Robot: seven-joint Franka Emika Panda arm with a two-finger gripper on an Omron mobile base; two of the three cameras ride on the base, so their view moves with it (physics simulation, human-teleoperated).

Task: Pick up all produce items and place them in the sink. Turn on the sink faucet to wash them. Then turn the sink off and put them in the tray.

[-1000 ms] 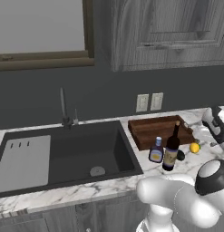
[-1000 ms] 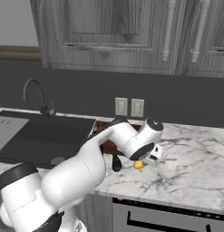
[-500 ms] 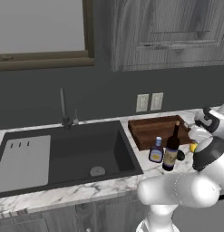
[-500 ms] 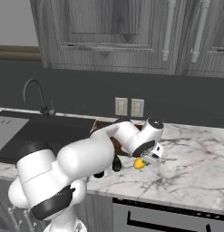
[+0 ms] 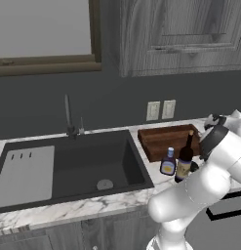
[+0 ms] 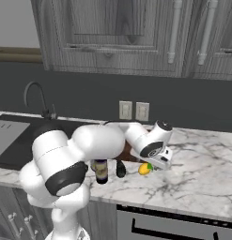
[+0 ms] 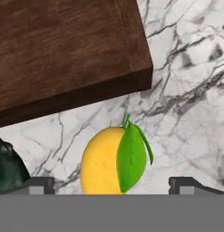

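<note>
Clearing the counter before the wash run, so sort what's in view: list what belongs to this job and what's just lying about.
Belongs to the job:
- lemon
- dark green oval produce item
- sink
- sink faucet
- wooden tray
- tool, open over the lemon

Just lying about:
- wine bottle
- small blue-capped bottle
- wall outlets

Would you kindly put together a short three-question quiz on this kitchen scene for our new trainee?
1. True or false: the lemon lies on the marble counter, outside the tray.
2. The gripper is: A) open, with a fingertip on each side of the lemon; B) shut on the wine bottle; C) resting in the sink.
3. What stands at the sink's back rim?

Key: 1 true; 2 A; 3 the faucet.
</note>
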